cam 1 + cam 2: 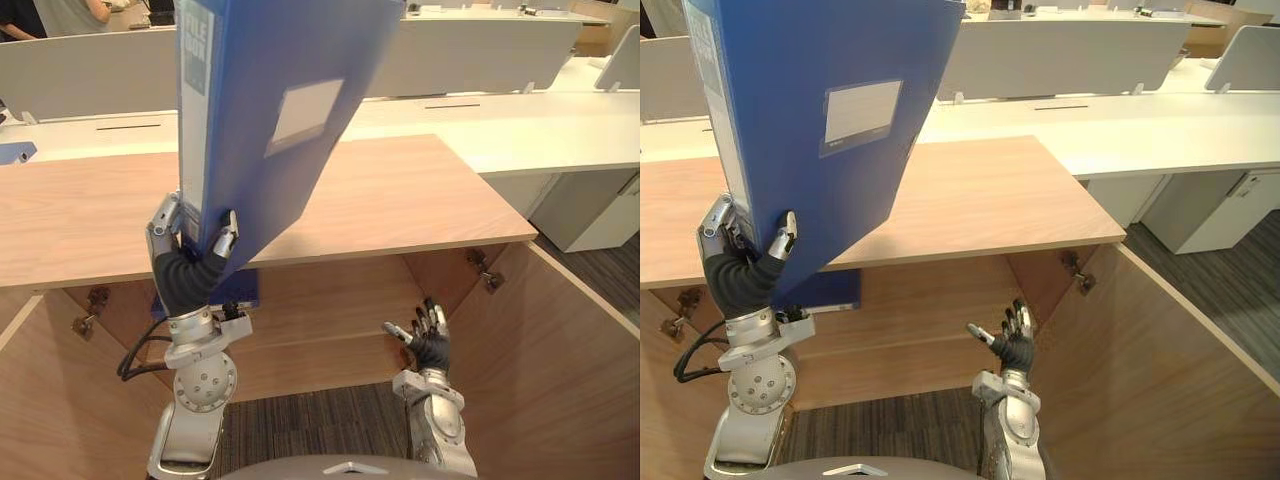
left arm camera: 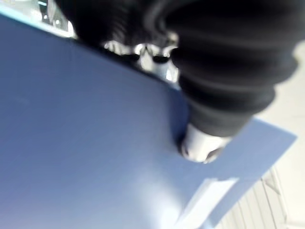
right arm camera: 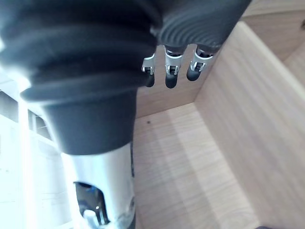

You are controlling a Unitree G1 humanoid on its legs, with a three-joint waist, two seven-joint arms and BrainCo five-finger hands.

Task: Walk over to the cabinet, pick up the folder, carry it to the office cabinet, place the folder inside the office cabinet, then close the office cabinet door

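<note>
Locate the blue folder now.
Left side of the eye views: the folder, tilted, gripped at its bottom by the left hand, above the cabinet top.

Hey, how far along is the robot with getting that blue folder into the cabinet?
Done: pickup and carry, since the left hand grips the blue folder at its lower corner, raised above the office cabinet top. In hand: lining up with the opening, where the right hand hovers open. Left: set the folder inside, then shut the door, which stands open.
</note>
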